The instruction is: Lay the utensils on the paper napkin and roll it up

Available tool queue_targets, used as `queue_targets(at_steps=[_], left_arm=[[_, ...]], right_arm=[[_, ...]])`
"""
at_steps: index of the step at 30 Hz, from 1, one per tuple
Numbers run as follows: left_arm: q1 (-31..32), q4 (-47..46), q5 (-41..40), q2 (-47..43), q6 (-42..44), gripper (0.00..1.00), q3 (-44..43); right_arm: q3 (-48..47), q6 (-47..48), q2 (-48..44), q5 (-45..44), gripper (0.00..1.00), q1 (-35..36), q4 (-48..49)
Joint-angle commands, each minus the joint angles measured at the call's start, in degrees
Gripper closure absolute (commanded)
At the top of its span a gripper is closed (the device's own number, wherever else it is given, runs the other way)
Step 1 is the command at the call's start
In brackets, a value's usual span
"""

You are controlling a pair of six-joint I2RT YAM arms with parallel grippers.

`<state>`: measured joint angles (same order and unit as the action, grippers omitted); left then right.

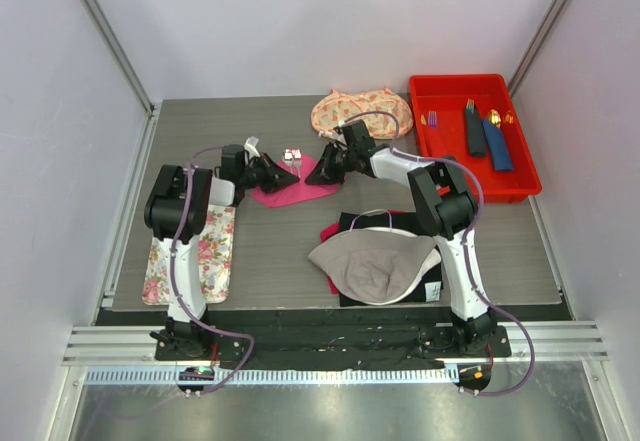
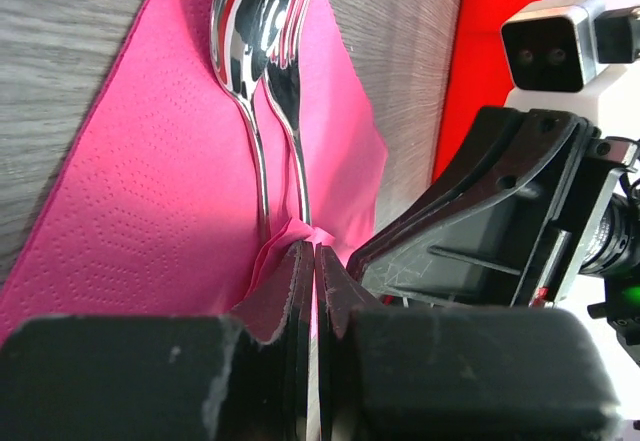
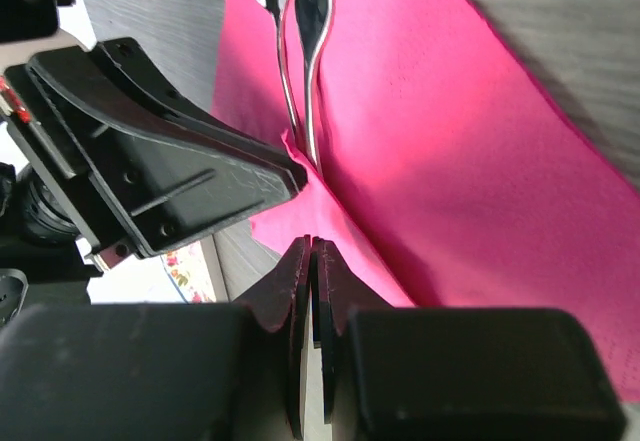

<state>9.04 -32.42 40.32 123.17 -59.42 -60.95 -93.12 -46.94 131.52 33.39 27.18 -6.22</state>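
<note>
Pinches a raised fold of the paper napkin between the closed tips of the left gripper, right at the handle ends of the utensils, these lying side by side on the pink sheet around the middle of the table, toward its far side. Faces it from the right with the right gripper, jaws pressed together at the napkin's edge; cannot tell about any paper caught there.

The left tool and right tool sit tip to tip over the pink paper napkin, with the utensils just beyond.
</note>
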Motion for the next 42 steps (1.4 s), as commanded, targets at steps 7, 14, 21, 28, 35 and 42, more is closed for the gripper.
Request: queue_targets(at_steps=[7,14,21,28,35,42], left_arm=[[-0.34,0.26,-0.85,-0.04,2.11,0.92,-0.66],[-0.16,-5.71,2.13,-0.83,-1.04,0.88,-0.23],[0.19,-9.15,2.58,-0.22,-3.34,0.86,-1.28],[0.19,-7.83,1.7,1.19,-2.55,0.87,-1.28],[0.19,-4.58,0.56,1.89,-0.7,0.88,-1.63],[0.19,-3.53,0.2,2.33,-0.35,0.88,-1.89]], right_arm=[[-2.06,2.9,3.21,-3.94,0.9,0.77,-0.55],[-1.98,4.49,3.39,-5.35,0.9,0.86,-2.75],[-1.89,4.4,3.21,-5.61,0.9,0.86,-3.19],[-1.98,4.22,2.51,-4.47,0.91,0.95,-3.19],[-2.41,3.61,0.76,-2.28,0.9,1.03,-2.4],[-2.33,4.48,-3.72,-1.92,0.8,0.68,-2.66]])
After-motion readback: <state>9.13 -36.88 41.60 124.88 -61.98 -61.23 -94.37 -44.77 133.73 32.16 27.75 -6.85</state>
